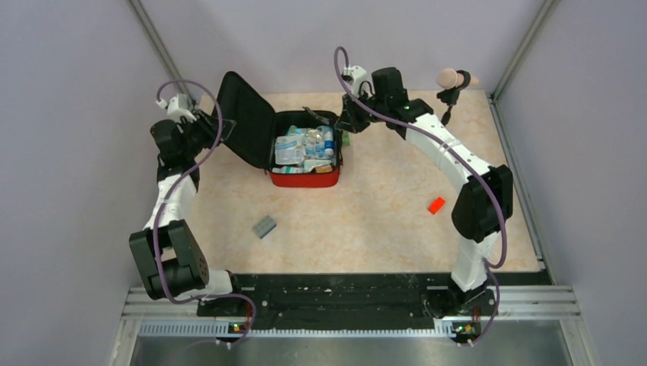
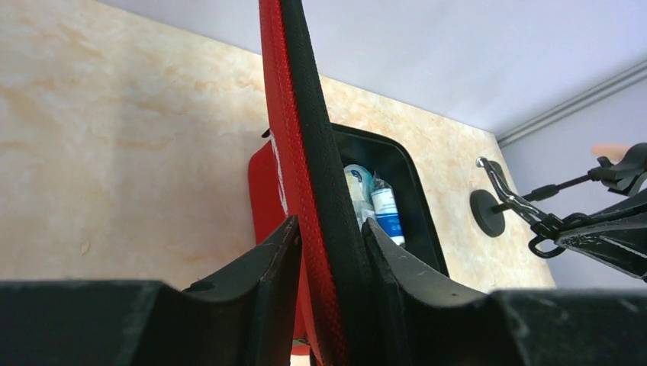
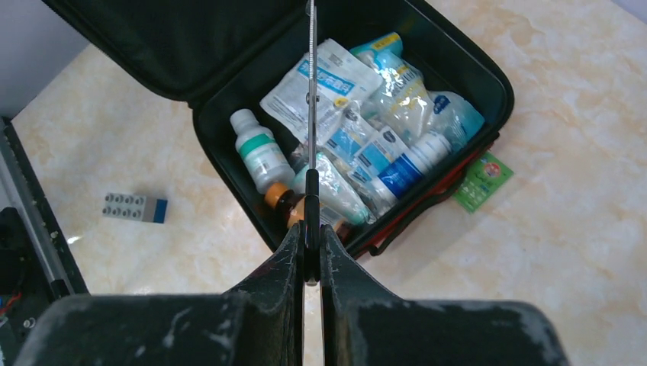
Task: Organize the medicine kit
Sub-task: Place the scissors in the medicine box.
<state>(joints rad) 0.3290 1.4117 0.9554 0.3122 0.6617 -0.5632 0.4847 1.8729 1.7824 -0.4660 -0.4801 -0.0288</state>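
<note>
The medicine kit [image 1: 305, 180] lies open at the back of the table, red outside and black inside, packed with sachets, a white bottle [image 3: 259, 149] and a blue-white tube [image 3: 408, 168]. Its lid [image 1: 243, 118] stands up on the left. My left gripper [image 2: 332, 225] is part open around the lid's edge [image 2: 294, 114], one finger on the red face and one on the black lining. My right gripper [image 3: 310, 229] is shut on a thin metal tool [image 3: 310, 91] with a black grip, held out over the kit's far right corner [image 1: 345, 122].
A green packet [image 3: 482, 179] lies on the table against the kit's right side. A grey-and-blue toy brick [image 1: 264, 226] sits in front of the kit, and a small orange-red block [image 1: 436, 205] lies to the right. A black stand [image 1: 450, 80] rises at the back right.
</note>
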